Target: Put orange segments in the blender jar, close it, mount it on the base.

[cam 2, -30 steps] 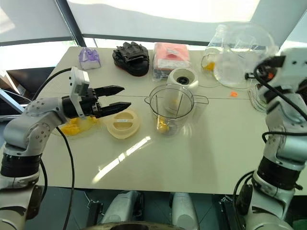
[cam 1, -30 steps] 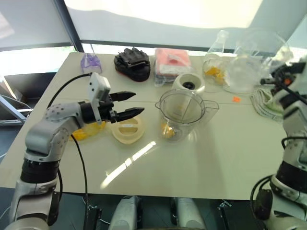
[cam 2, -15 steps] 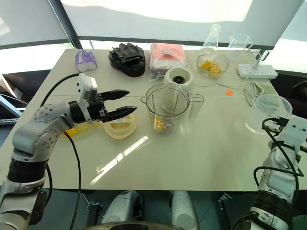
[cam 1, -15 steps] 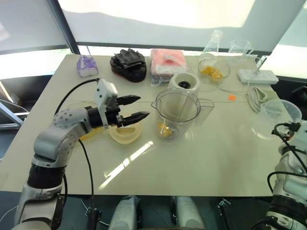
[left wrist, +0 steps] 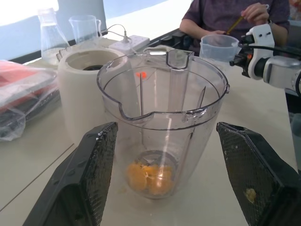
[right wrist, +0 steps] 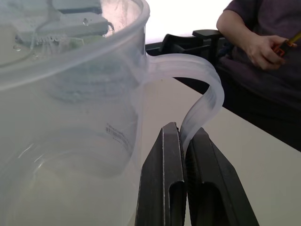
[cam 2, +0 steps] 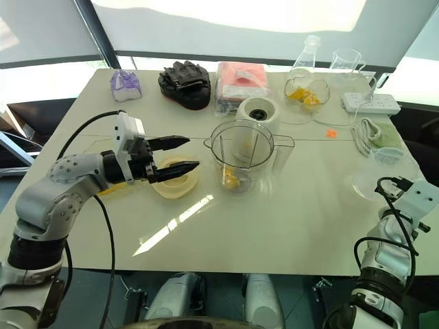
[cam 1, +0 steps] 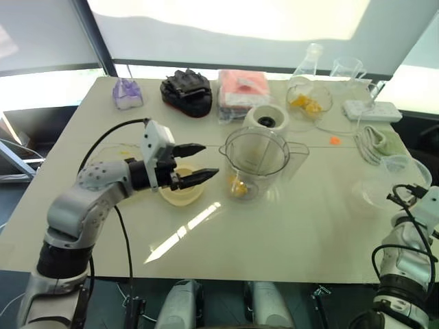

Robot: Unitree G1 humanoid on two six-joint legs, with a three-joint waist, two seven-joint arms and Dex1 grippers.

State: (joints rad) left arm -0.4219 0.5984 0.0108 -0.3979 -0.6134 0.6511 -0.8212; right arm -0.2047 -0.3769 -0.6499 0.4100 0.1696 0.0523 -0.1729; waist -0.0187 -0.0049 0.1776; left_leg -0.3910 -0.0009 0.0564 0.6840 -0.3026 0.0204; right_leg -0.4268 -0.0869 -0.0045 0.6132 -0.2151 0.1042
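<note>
Left pincer (cam 1: 203, 162) level, spread, facing blender jar (cam 1: 256, 163).

Pretty bright overall, daylight pouring in from the blown-out window behind the table (cam 1: 288, 226). A glare streak sits on the tabletop just in front of the blender jar (cam 1: 256, 163). The right wrist view looks hazy through the translucent cup (right wrist: 70, 117).

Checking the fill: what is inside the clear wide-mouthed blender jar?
A few yellow-orange segments lie at the blender jar's bottom. Whatever sits beneath them is covered.
</note>
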